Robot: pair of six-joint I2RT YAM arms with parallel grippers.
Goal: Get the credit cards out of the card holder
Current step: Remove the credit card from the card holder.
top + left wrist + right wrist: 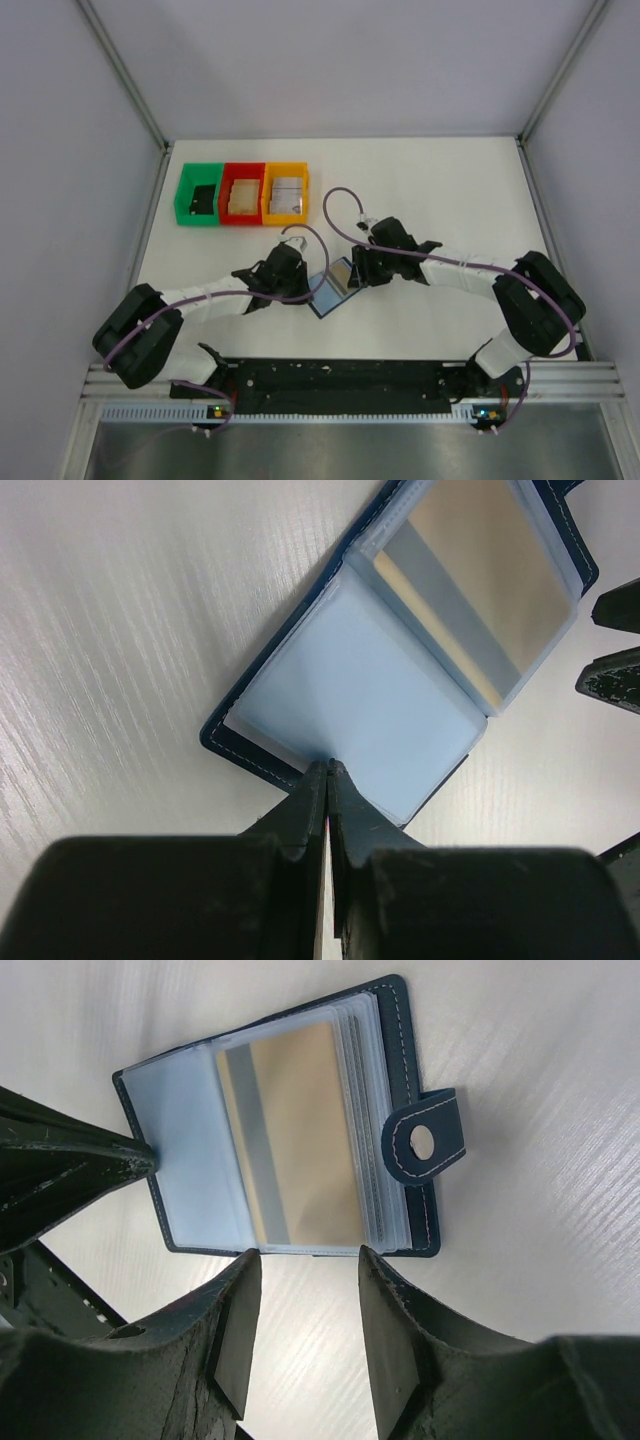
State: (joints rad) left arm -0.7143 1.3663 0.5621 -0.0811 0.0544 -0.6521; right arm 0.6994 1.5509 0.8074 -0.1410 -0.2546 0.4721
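We saw both arms reaching low to the middle of the white grained desk (540, 1260), where the left hand (328, 770), pinched shut, touched the edge of the open, stitched dark blue card holder (400, 1080) and the right hand (310, 1260) hovered parted and empty beside a glossy gold-and-silver credit card (300, 1130) in a clear sleeve.

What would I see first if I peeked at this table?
A dark blue card holder lies open in the middle with a shiny gold card in its clear sleeve. The left jaws pinch its edge; the right jaws stand open beside it. Green, red and orange bins sit at the far left.
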